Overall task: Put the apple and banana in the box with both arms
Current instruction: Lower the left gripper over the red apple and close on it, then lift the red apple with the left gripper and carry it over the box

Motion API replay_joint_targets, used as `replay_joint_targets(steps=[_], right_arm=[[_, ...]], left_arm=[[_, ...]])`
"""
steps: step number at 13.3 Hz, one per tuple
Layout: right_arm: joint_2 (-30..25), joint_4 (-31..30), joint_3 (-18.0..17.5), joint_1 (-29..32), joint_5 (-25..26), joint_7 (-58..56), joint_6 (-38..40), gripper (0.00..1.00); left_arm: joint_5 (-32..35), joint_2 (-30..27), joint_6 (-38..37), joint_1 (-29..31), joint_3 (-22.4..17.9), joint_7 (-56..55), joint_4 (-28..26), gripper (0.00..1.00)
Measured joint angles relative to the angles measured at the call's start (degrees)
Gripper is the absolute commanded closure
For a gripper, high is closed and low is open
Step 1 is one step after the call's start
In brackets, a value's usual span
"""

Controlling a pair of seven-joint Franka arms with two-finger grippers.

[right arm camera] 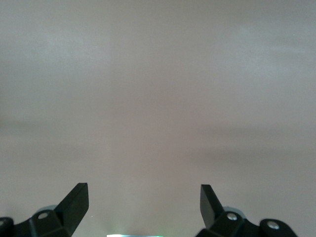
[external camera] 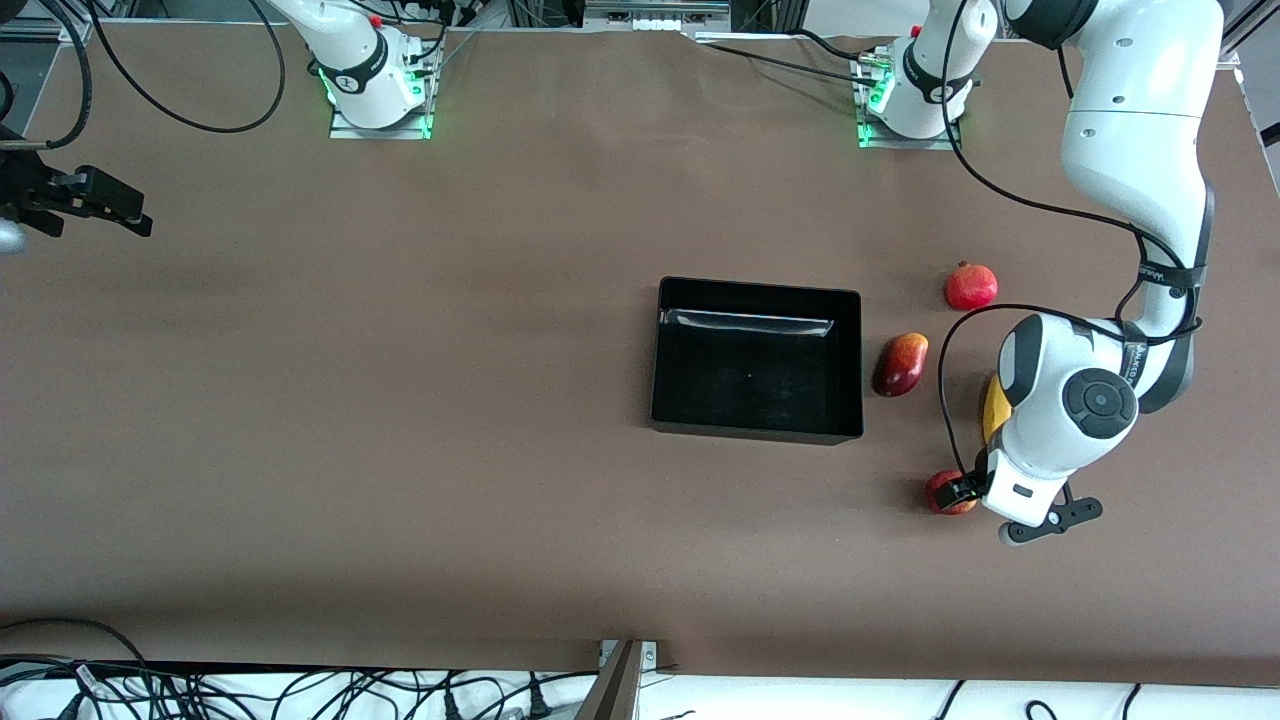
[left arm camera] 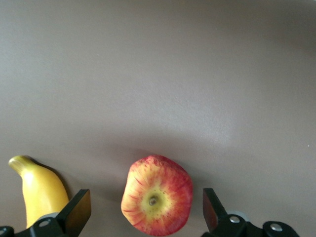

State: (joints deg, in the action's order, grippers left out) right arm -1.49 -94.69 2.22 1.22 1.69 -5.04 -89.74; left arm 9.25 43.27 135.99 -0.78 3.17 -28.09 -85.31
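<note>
So far nothing has been placed: the box (external camera: 757,360) is seen empty on the desk (external camera: 400,420), its black floor bare. The apple (external camera: 945,493) lies on the desk toward the left arm's end, nearer to the front camera than the box, and the banana (external camera: 993,408) lies just beside it, mostly hidden under the left arm in the front view. A mango (external camera: 900,364) rests just beside the box wall, and a pomegranate (external camera: 971,286) sits farther from the front camera; neither belongs to the task.

The left gripper (external camera: 965,489) is held low over the apple with its fingers spread wide. In the left wrist view the apple (left arm camera: 157,195) is framed between the two fingertips (left arm camera: 79,210) without being touched, and the banana (left arm camera: 39,190) shows just outside one of them. No grasp has been made yet.

The right gripper (external camera: 100,205) is parked over bare desk at the right arm's end, released and empty, and that arm is judged to be waiting.

Both fruits therefore remain to be picked and carried to the box; the apple grasp appears to be the step in hand.
</note>
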Motion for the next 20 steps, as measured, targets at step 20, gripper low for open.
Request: replay_joint_targets(steps=[20], right_arm=[[0.00,0.01,-0.02,-0.11,0.00,0.00,0.00,0.00]], left_arm=[[0.00,5.99,6.30,-0.32,-1.73,-0.14,-0.20,0.00]])
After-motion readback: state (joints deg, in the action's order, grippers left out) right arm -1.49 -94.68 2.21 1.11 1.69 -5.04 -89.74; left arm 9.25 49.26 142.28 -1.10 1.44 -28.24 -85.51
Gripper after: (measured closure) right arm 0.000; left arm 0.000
